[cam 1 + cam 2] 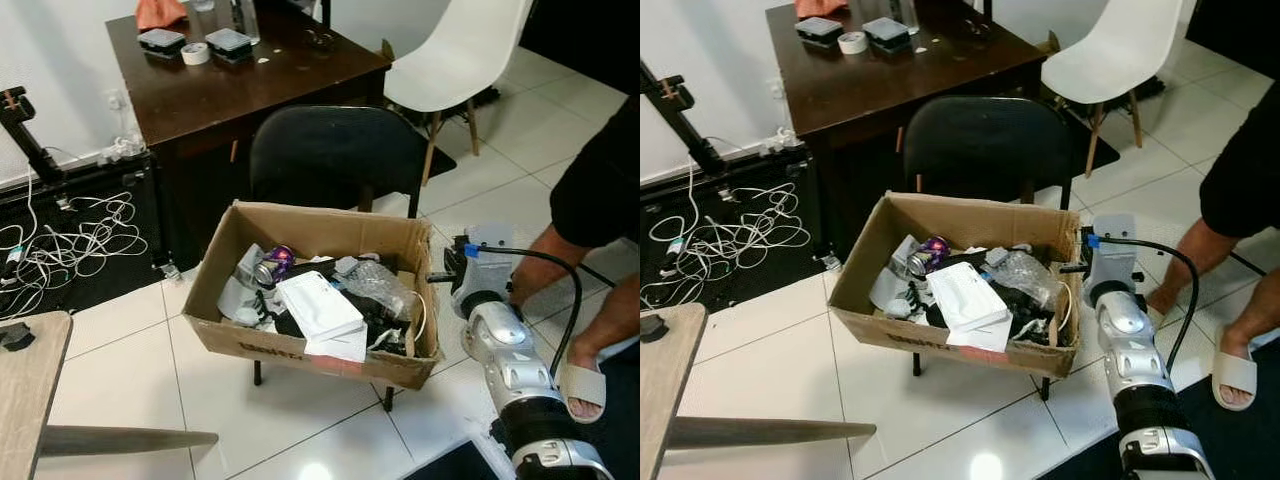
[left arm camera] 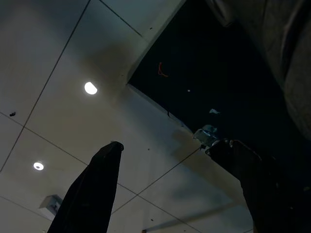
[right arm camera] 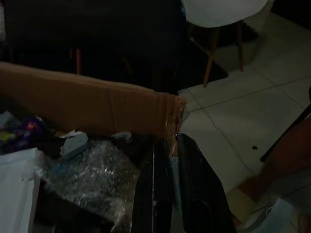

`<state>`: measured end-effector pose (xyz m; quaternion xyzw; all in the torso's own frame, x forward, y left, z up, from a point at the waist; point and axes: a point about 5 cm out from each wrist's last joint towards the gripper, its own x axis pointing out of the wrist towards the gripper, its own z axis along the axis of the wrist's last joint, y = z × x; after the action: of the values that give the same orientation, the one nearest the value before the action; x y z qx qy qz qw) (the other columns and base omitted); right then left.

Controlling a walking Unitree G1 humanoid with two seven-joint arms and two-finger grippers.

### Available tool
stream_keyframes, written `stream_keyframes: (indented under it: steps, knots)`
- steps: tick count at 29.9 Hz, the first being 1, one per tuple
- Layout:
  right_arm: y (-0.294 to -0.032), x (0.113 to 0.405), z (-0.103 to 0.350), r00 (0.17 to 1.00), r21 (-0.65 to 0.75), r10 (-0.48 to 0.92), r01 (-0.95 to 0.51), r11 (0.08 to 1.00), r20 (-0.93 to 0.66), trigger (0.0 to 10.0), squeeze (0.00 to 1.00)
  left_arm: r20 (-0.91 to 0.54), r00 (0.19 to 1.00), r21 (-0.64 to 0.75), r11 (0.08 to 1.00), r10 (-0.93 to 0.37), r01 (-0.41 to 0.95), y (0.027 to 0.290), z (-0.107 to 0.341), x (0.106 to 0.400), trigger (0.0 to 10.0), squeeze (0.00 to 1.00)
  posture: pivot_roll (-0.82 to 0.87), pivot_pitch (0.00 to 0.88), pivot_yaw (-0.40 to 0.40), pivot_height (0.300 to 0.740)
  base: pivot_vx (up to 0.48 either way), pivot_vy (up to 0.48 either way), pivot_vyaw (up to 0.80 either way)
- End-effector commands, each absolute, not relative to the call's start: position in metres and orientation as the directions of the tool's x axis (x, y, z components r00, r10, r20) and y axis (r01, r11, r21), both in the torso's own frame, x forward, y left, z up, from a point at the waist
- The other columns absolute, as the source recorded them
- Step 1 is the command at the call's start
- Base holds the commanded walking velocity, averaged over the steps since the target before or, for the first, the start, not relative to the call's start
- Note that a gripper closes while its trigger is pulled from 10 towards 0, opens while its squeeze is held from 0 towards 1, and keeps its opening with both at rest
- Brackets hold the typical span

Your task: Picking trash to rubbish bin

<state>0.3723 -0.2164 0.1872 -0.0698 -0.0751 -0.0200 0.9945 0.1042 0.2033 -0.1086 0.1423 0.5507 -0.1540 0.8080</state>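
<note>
The cardboard box (image 1: pixel 300 345) of trash, at frame centre on a black chair (image 1: pixel 335 155), is pinched at its right wall by the right claw (image 3: pixel 170 160). Bare tiles (image 1: pixel 130 370) lie lower left. The left claw (image 2: pixel 170 160) is spread, seemingly over floor.

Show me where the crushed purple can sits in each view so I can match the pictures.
Left eye view: purple can in the cardboard box, back left, beside the white packet.
Right eye view: same spot.
Left wrist view: not in it.
Right wrist view: dim purple patch at the edge.
Shared landmark: the box's rim.
</note>
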Motion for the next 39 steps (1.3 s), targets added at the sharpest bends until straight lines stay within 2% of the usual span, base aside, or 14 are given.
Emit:
stream_keyframes:
  steps: [1, 7, 9, 12, 16, 20, 22, 23, 31, 39]
  knots:
    - [-0.218, 0.369, 0.176, 0.992, -0.128, -0.034, 0.050, 0.990, 0.122, 10.0, 0.00, -0.948, 0.308, 0.053, 0.917, -0.078, 0.396, 0.207, -0.111, 0.092, 10.0, 0.00, -0.18, 0.300, 0.129, 0.740, 0.000, 0.000, 0.00]
    - [-0.209, 0.371, 0.178, 0.990, -0.111, 0.000, 0.016, 0.994, 0.139, 10.0, 0.00, -0.949, 0.307, 0.058, 0.917, -0.072, 0.395, 0.210, -0.111, 0.092, 10.0, 0.00, -0.17, 0.304, 0.137, 0.740, 0.000, 0.000, 0.00]
    - [-0.193, 0.371, 0.179, 0.986, -0.090, 0.068, -0.055, 0.994, 0.150, 10.0, 0.00, -0.950, 0.305, 0.060, 0.917, -0.069, 0.394, 0.211, -0.111, 0.091, 10.0, 0.00, -0.17, 0.309, 0.138, 0.740, 0.000, 0.000, 0.00]
    - [-0.183, 0.371, 0.179, 0.982, -0.082, 0.106, -0.094, 0.992, 0.153, 10.0, 0.00, -0.950, 0.304, 0.061, 0.917, -0.068, 0.394, 0.212, -0.111, 0.090, 10.0, 0.00, -0.17, 0.314, 0.138, 0.740, 0.000, 0.000, 0.00]
    - [-0.144, 0.373, 0.177, 0.967, -0.070, 0.208, -0.199, 0.977, 0.146, 10.0, 0.00, -0.953, 0.297, 0.065, 0.918, -0.059, 0.391, 0.216, -0.111, 0.086, 10.0, 0.00, -0.17, 0.334, 0.116, 0.740, 0.000, 0.000, 0.00]
    - [-0.139, 0.374, 0.177, 0.966, -0.069, 0.217, -0.209, 0.975, 0.143, 10.0, 0.00, -0.953, 0.297, 0.067, 0.919, -0.056, 0.389, 0.216, -0.111, 0.085, 10.0, 0.00, -0.17, 0.334, 0.116, 0.740, 0.000, 0.000, 0.00]
    - [-0.130, 0.373, 0.180, 0.956, -0.091, 0.260, -0.249, 0.964, 0.137, 10.0, 0.00, -0.955, 0.291, 0.062, 0.925, -0.055, 0.376, 0.214, -0.113, 0.080, 10.0, 0.00, -0.24, 0.376, 0.034, 0.740, 0.000, 0.000, 0.00]
    - [-0.128, 0.373, 0.182, 0.951, -0.102, 0.278, -0.266, 0.959, 0.135, 10.0, 0.00, -0.956, 0.288, 0.057, 0.927, -0.056, 0.370, 0.213, -0.113, 0.076, 10.0, 0.00, -0.24, 0.381, 0.027, 0.740, 0.000, 0.000, 0.00]
    - [-0.141, 0.368, 0.181, 0.956, -0.135, 0.274, -0.259, 0.956, 0.105, 10.0, 0.00, -0.957, 0.271, 0.004, 0.931, -0.102, 0.366, 0.195, -0.119, 0.057, 10.0, 0.00, -0.26, 0.469, -0.007, 0.740, 0.000, 0.000, 0.00]
    - [-0.146, 0.363, 0.182, 0.957, -0.159, 0.272, -0.254, 0.954, 0.100, 10.0, 0.00, -0.966, 0.240, -0.002, 0.925, -0.101, 0.380, 0.201, -0.119, 0.040, 10.0, 0.00, -0.25, 0.503, -0.002, 0.740, 0.000, 0.000, 0.00]
